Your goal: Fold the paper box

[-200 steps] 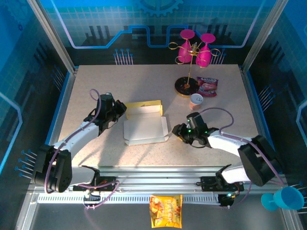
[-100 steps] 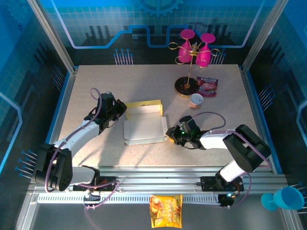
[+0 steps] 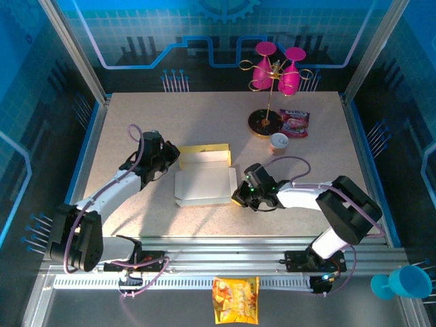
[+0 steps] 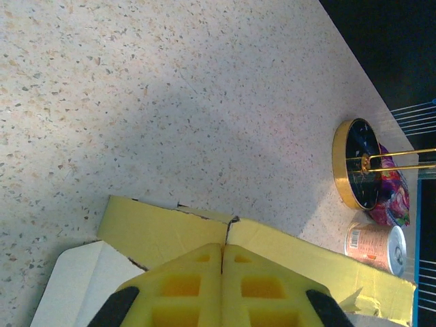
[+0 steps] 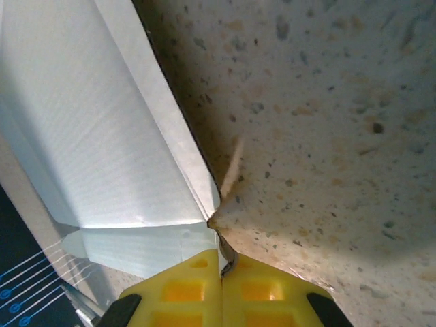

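Two arms are at the box (image 3: pixel 203 184), which lies mid-counter (image 3: pixel 136 122), white inside up, with its golden far flap (image 3: pixel 204 148) toward the far edge. The step, we judge, is taking hold of the right side flap to raise it.

The right fingers (image 5: pixel 255 296) are closed, pads together, with the white flap's corner nipped in the seam. The left fingers (image 4: pixel 191 293) are pressed fully together well above the box's far-left corner. Whether card sits between them we cannot tell.

The next move likely calls for a swing up and inward along the crease, with the left arm steadying. The card is thin, so a small pinch could slip or tear.

The top view gives the whole sheet and both arms. The right wrist gives the pinch itself. The left wrist gives a split (image 4: pixel 230 225) in the golden wall, plus a can (image 4: pixel 373 246) and a stand base (image 4: pixel 357 163).
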